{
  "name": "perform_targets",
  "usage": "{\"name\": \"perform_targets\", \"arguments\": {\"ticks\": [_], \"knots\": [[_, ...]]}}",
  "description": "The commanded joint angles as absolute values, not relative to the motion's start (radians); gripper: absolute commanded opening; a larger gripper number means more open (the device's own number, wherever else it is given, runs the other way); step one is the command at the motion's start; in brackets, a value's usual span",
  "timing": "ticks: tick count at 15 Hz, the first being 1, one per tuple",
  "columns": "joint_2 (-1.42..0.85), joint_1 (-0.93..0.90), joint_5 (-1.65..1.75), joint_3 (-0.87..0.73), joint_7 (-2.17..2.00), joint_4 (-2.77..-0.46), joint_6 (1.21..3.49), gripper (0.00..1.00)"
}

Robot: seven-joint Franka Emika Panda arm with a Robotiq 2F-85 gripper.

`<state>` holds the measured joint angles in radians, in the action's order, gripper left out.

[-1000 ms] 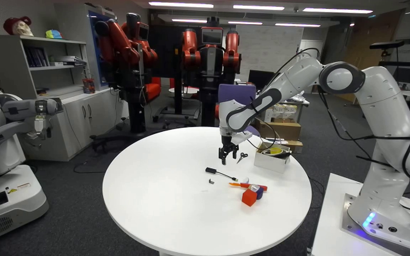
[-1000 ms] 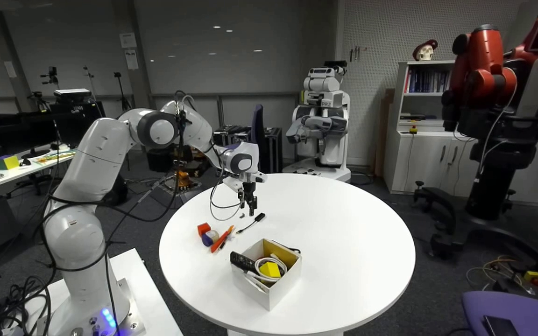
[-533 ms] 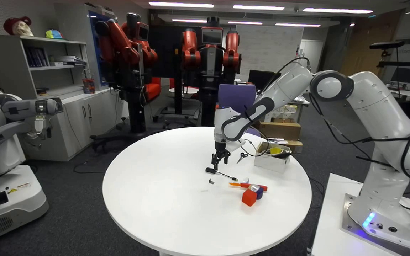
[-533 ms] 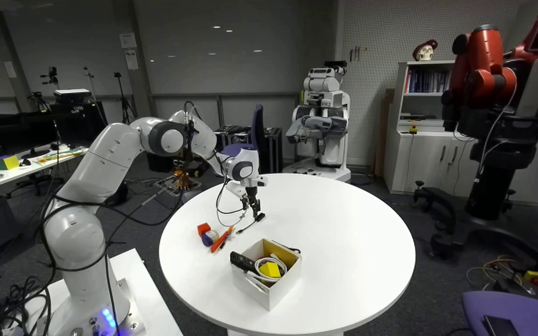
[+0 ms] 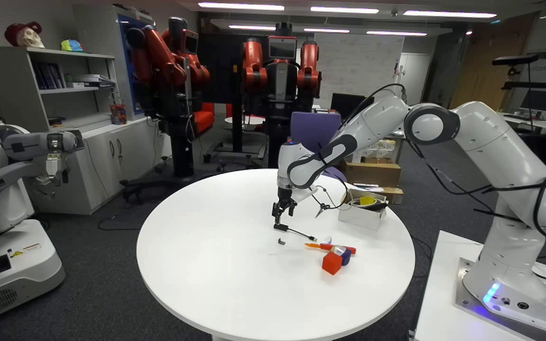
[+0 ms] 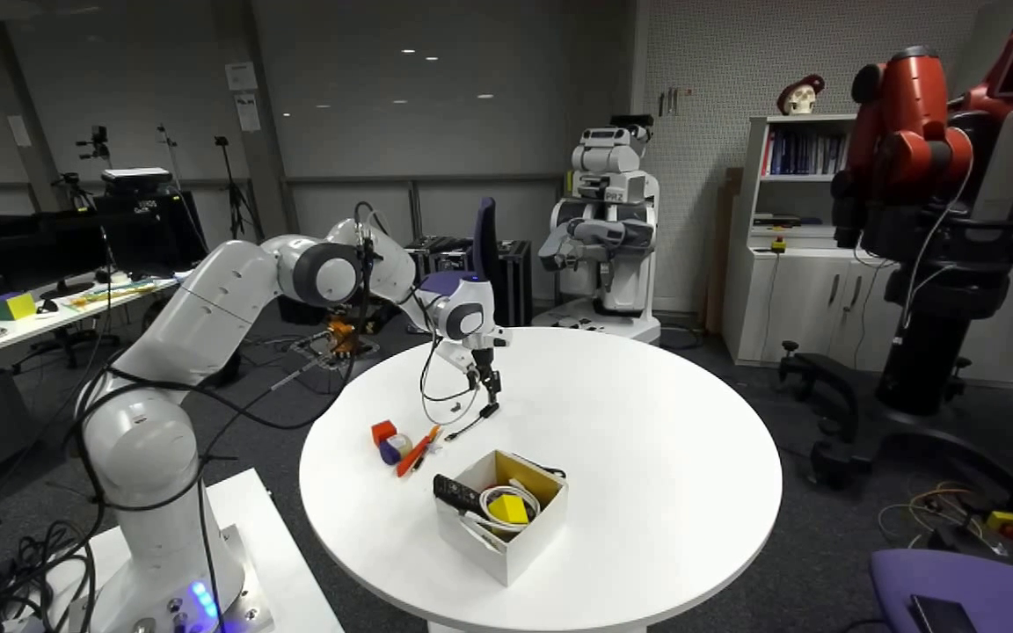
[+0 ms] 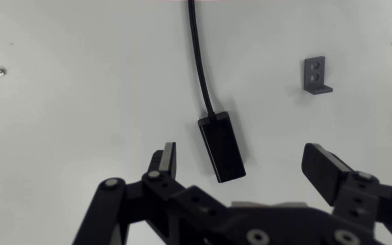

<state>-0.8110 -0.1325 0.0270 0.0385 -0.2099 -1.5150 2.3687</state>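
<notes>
Black cable adapter (image 7: 222, 148) lies flat on the round white table (image 5: 206, 265), between the fingers of the gripper (image 7: 242, 153). Jaws wide apart: 1 finger to each side of the casing, with tabletop showing in both gaps. The fingertips do not reach the table.

Orientation: in the wrist view the casing's long axis runs steeply from upper left to lower right. Cable end faces the top of that view; the black cable (image 7: 198, 58) leaves there and curves up to the edge. In an exterior view the cable runs from the casing down and to the right, ending in a USB-style plug (image 5: 314, 238) directed towards a slim red tool (image 5: 328, 246) with an orange end.

Counts: 1 adapter, with 1 cable and 1 plug. 1 grey L-bracket (image 7: 320, 76), 2 holes in its plate, to the right of the casing in the wrist view. 1 pair of scissors (image 5: 321, 210), 1 slim red tool. 1 red cube (image 5: 332, 264), just beside 1 blue-and-pale rounded piece (image 5: 345, 256), kind uncertain. 1 open white box (image 6: 542, 532); visible inside, 1 black remote control (image 6: 456, 494) propped at a corner and 1 yellow block (image 6: 509, 508).
</notes>
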Motion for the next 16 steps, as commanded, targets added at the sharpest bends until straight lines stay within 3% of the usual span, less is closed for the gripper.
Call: {"name": "perform_targets", "arguments": {"ticks": [1,9,11,12,13,16], "knots": [[-0.875,-0.150,0.037,0.011,-0.204,-1.413,2.345,1.00],[-0.956,-0.154,0.032,0.001,-0.206,-1.309,2.297,1.00],[-0.963,-0.155,0.032,0.000,-0.209,-1.297,2.278,0.95],[-0.967,-0.156,0.033,-0.001,-0.211,-1.288,2.263,0.91],[-0.972,-0.157,0.033,-0.002,-0.216,-1.279,2.246,0.72],[-0.980,-0.158,0.033,-0.002,-0.218,-1.259,2.206,0.49]]}}
